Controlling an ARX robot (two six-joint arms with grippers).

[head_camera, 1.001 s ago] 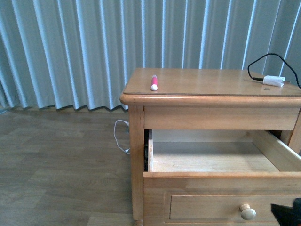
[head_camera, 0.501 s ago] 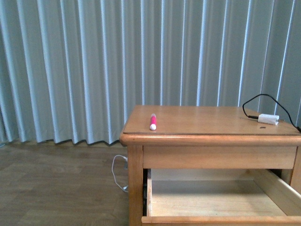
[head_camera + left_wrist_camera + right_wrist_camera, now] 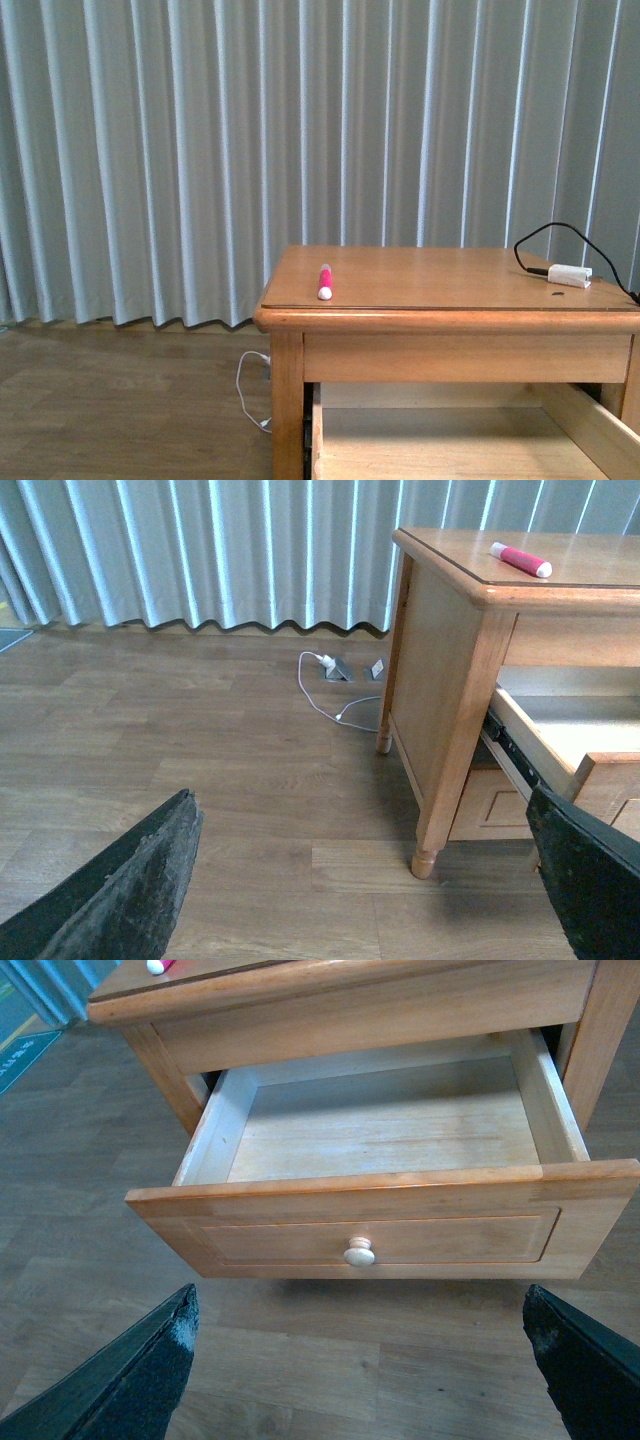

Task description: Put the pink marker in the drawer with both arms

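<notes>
We find the pink marker near the left front corner of the nightstand top, its long axis running front to back with the pale cap at the front edge; the left gripper, jaws wide and empty, hangs low off that side, so we judge it nearer; the marker lies up and ahead of it; the right gripper, equally wide and empty, faces the open drawer.

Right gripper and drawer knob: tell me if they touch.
Apart. The right wrist view shows bare floor between the knob and both fingers, which are spread wide and clear of the drawer.
</notes>
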